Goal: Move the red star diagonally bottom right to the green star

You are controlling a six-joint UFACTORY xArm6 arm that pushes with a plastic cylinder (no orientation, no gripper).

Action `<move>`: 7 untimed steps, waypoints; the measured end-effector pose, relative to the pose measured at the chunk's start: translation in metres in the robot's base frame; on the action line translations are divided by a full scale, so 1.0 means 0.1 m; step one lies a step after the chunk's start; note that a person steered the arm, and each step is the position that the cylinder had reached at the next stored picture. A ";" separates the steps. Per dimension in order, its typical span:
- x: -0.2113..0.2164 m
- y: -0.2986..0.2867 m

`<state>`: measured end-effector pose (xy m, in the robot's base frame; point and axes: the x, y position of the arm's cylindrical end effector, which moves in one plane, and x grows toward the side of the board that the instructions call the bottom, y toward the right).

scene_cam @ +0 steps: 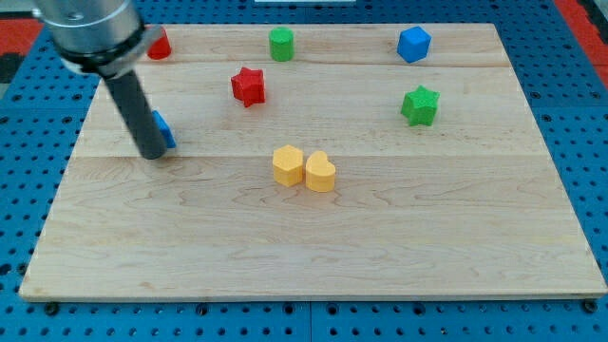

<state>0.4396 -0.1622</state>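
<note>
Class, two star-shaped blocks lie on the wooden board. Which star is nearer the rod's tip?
The red star block, left of the board's middle. The green star block lies far toward the view's right, while my tip is at the left.

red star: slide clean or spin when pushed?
The red star sits flat and squat on the smooth wooden board, so it likely slides, not tips. Its points may make it rotate if my tip strikes off-centre. It looks rigid.

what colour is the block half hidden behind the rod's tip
Blue block, beside my tip, in the camera view.
</note>
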 end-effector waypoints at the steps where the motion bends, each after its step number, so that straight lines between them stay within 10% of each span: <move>1: -0.06 0.55; 3: -0.32 -0.17; 7: -1.23 0.64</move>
<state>0.3161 -0.0986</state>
